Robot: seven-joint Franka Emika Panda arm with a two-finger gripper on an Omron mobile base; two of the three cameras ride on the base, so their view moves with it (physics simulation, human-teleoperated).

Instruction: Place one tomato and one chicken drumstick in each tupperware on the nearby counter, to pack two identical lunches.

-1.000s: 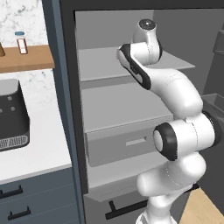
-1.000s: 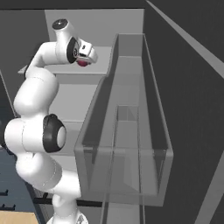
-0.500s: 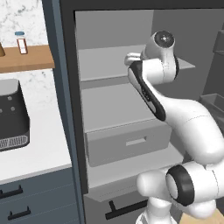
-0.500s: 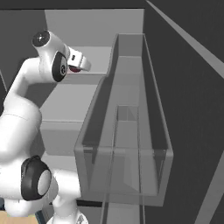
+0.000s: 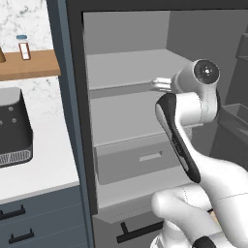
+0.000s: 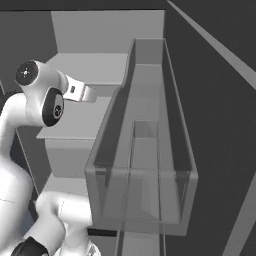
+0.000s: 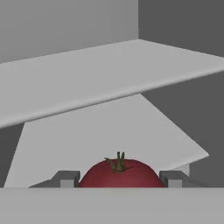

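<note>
Right now you've got a tomato (image 7: 119, 174) pinched between the two fingers of the gripper (image 7: 119, 178); the hand view shows one pad tight against each side of it, stem up. So the jaws are pressing on the tomato, part spread.

Location: the hand sits in front of the open fridge, level with the top shelf, wrist (image 5: 162, 85) out past that shelf's front edge. Tomato looks clear of the shelf surface, carried rather than resting, though the hand view cuts off its underside.

Progress, my read: early. One tomato is picked, nothing visibly packed. The counter (image 5: 43, 164) lies left of the fridge, with a dark coffee machine (image 5: 14, 128) on it; no lunch boxes appear on the part you can see, so I can't tell their fill state. No drumsticks in sight on the shelves either.

Left to do: carry this tomato to a box, then the second tomato and both drumsticks.
</note>
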